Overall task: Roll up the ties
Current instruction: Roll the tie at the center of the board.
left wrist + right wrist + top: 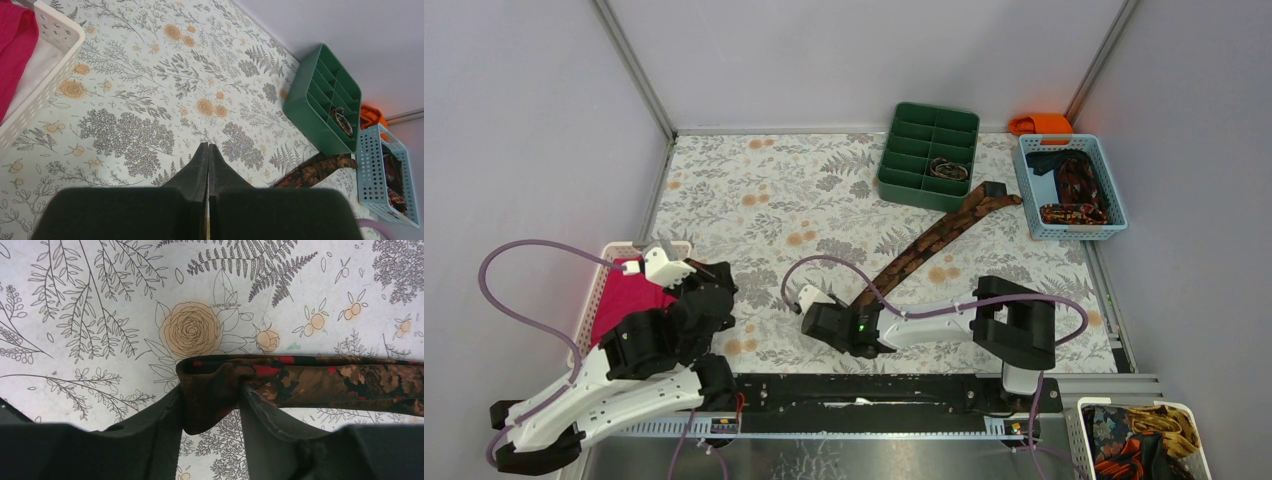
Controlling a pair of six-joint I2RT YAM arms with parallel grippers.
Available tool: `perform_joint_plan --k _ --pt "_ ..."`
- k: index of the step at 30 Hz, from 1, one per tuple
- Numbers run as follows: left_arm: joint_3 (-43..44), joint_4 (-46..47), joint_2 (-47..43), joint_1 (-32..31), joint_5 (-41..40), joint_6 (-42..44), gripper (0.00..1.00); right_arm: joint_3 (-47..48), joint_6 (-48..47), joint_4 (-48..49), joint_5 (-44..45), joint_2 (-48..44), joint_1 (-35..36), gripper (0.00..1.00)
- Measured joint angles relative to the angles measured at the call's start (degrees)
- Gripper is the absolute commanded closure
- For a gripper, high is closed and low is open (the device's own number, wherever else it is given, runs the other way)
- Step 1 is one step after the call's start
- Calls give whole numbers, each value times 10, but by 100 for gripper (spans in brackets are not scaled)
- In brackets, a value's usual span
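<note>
While the right gripper (210,401) was closing on the doubled-over near end of the tie (325,380) with both fingers, the remainder of the strip lay flat on the floral table (754,190). It ran diagonally away until its far end rested just beside the green tray (904,188) and near the blue basket (1028,190). The left gripper (207,150) hung above bare table with its jaws pressed together and nothing between them, near the white basket (56,31) holding the magenta cloth (14,47).

The step in hand appeared to be starting the first turn of the roll. Good practice called for:

1. A firm pinch on the fold, so the core stayed tight.
2. Rotation along the tie's own line, so the edges stacked squarely.
3. Light tension toward the far end, so no slack bunched under the roll.
</note>
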Motion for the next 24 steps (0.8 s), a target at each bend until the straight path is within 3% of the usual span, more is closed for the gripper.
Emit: perform_joint_plan --k 3,11,24 --pt "0 0 2 0 -2 -1 100 0 9 7 -15 0 -7 63" --pt "-6 -2 4 0 -10 -12 100 -3 27 35 -87 -11 -27 69" --pt "-31 42 52 0 -8 14 100 -66 118 170 -375 -60 -157 70"
